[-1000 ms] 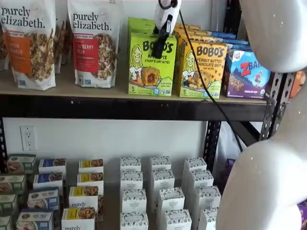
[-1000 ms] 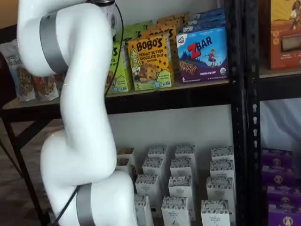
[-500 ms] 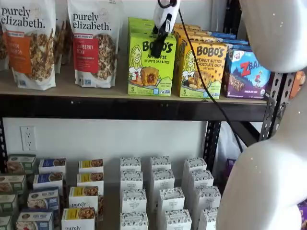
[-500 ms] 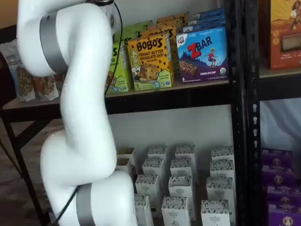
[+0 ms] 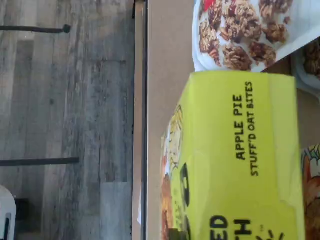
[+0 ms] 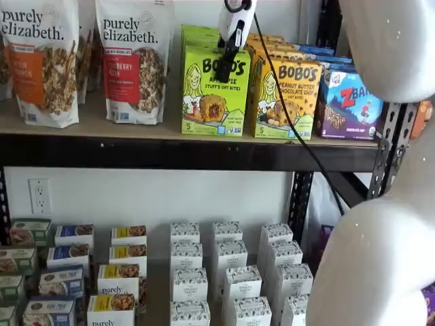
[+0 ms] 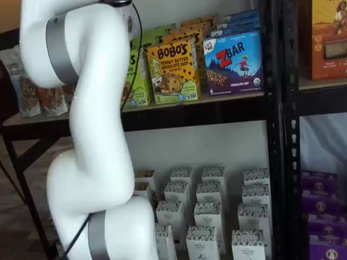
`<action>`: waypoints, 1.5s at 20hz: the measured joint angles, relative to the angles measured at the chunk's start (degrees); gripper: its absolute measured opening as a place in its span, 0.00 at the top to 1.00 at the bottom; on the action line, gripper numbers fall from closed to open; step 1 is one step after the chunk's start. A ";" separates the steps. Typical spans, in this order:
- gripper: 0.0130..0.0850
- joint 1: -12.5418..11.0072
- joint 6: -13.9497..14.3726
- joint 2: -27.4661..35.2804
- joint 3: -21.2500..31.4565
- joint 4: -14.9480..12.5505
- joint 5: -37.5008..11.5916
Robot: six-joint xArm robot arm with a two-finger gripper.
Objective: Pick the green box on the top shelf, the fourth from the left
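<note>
At the front edge of the bench (image 6: pixel 136 129), the top shelf here, the green box (image 6: pixel 215 92) stands upright, just beside an orange-yellow carton (image 6: pixel 284 98) toward the right end. The tool (image 6: pixel 225 66) hangs in front of the box's upper face, seemingly lined up to take it from above. Its fingers show side-on, so whether they are spread cannot be told.
</note>
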 joint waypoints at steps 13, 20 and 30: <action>0.89 -0.04 -0.08 -0.48 0.66 -0.01 -0.63; 0.89 0.54 0.46 -0.76 1.06 -0.24 -1.15; 0.89 -0.27 0.30 0.36 -2.82 0.96 5.28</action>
